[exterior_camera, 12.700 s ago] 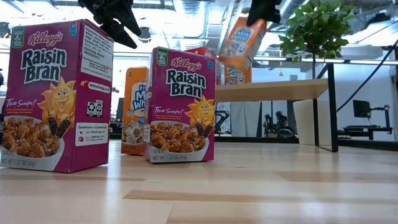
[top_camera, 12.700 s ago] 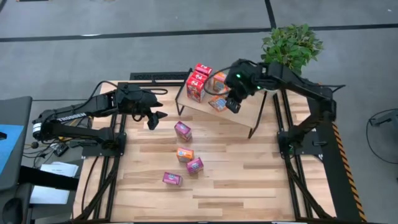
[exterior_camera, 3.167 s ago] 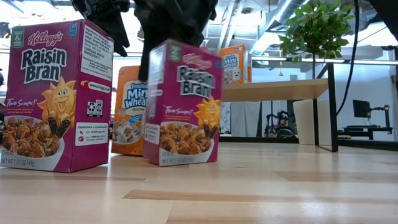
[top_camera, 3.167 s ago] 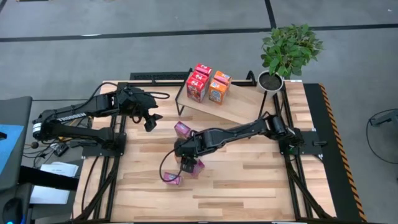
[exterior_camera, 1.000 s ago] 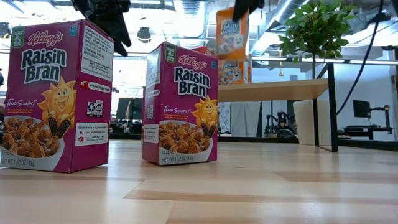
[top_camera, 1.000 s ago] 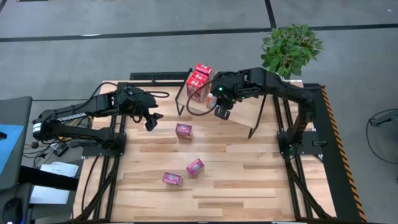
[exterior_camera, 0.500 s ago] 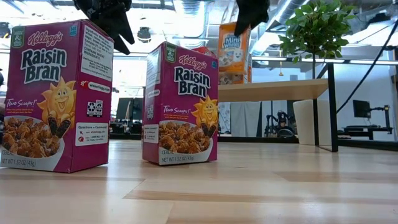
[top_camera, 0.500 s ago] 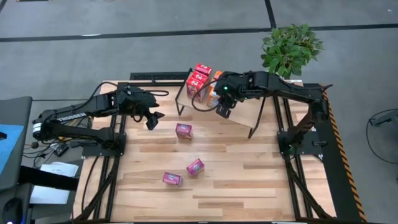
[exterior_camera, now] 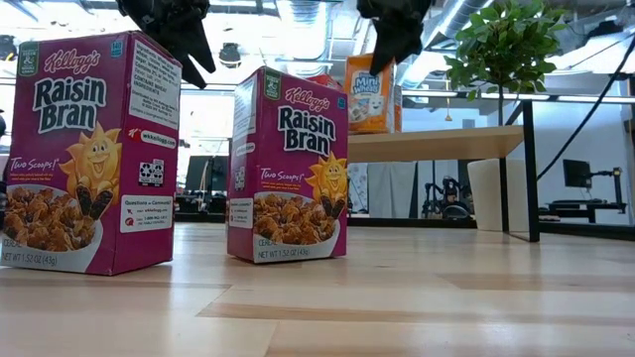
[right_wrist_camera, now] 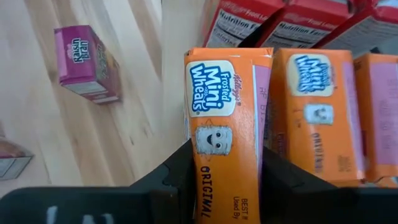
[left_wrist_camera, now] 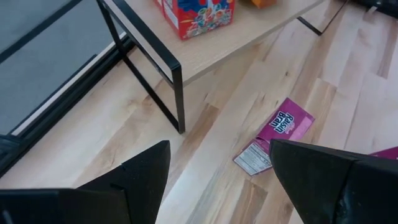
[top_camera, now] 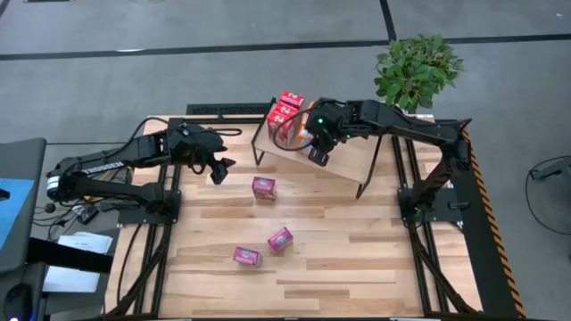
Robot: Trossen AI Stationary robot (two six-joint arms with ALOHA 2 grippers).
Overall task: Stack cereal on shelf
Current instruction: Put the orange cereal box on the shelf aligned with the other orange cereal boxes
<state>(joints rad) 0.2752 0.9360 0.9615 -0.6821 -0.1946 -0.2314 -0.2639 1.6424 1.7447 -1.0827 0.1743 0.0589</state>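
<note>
My right gripper (top_camera: 314, 144) is over the shelf's (top_camera: 357, 159) left end, shut on an orange Mini Wheats box (right_wrist_camera: 227, 124). In the low view this box (exterior_camera: 369, 94) stands upright under the gripper (exterior_camera: 393, 45), with its bottom at the height of the shelf board (exterior_camera: 437, 144). Red boxes (top_camera: 284, 111) and other orange boxes (right_wrist_camera: 311, 112) stand on the shelf beside it. Three magenta Raisin Bran boxes (top_camera: 263, 187) (top_camera: 280, 239) (top_camera: 247, 257) stand on the table. My left gripper (top_camera: 219, 168) hangs open and empty above the table, left of the shelf. My right gripper pinches the orange box between its two fingers, one on each of two opposite sides (right_wrist_camera: 191, 155), near the box's upper end. The fingers (right_wrist_camera: 177, 171) come from above, pointing down. The box is upright. I cannot tell whether its bottom rests on the shelf board.
A potted plant (top_camera: 415, 71) stands at the table's far right corner, behind the shelf. The shelf's black legs (left_wrist_camera: 177, 93) stand on the table by the left gripper. Bare tabletop (top_camera: 375, 250) spreads across the near right.
My right gripper has carried the orange box a little to the left and lowered it over the shelf's left end. The box, tilted half a second ago, now stands upright beside the other orange boxes. The gripper stays shut on it.
</note>
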